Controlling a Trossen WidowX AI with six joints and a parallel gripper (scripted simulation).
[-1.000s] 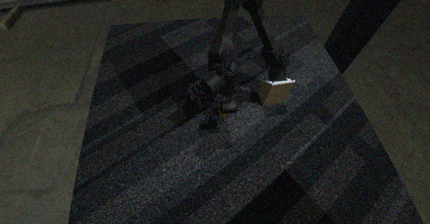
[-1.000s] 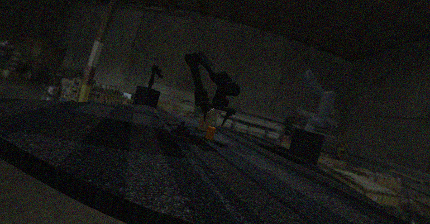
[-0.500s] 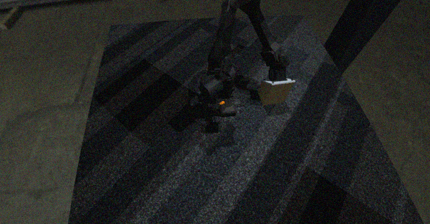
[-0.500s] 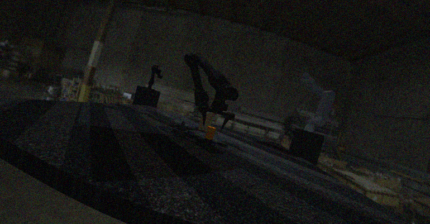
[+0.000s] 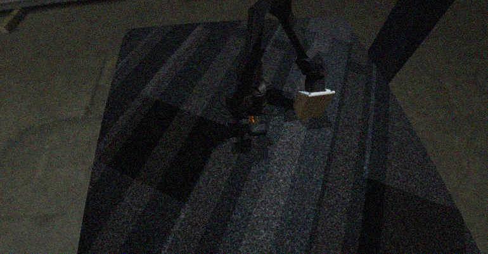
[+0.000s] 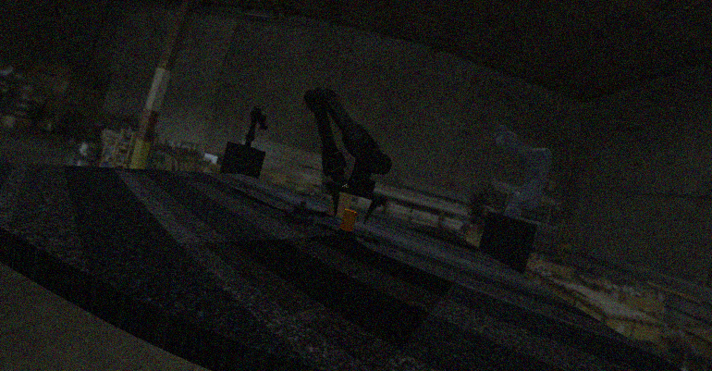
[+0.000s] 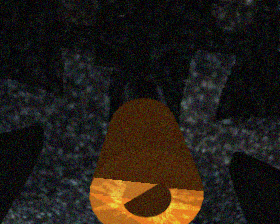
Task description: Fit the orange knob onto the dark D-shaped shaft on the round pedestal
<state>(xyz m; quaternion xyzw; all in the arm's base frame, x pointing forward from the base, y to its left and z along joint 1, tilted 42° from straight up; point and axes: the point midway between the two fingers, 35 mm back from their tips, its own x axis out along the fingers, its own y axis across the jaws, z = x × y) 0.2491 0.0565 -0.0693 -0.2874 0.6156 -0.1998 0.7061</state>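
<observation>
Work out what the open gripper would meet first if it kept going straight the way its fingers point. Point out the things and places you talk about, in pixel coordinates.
Most likely the orange knob point(image 6: 348, 220) point(image 7: 143, 145), standing ahead between the gripper's point(image 6: 352, 218) spread fingers; the dim views leave its depth and exact line uncertain.

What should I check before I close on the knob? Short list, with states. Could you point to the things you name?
1. Gripper point(image 6: 351, 217) point(image 7: 140, 149) open: ok, the fingers stand wide apart.
2. Fingers holding nothing: ok.
3. Knob point(image 6: 348, 220) point(image 7: 146, 145) between the two fingers: ok in the wrist view, one on each side with a gap.
4. D-shaped hole point(image 7: 153, 201) in view: ok, its flat side runs at a slant in the wrist view.
5. Hole's flat lined up with the shaft's flat: cannot tell, the shaft's flat is not visible.
6. Knob on the shaft: not ok, it stands on the table point(image 5: 266, 190) point(image 6: 249, 289).
</observation>
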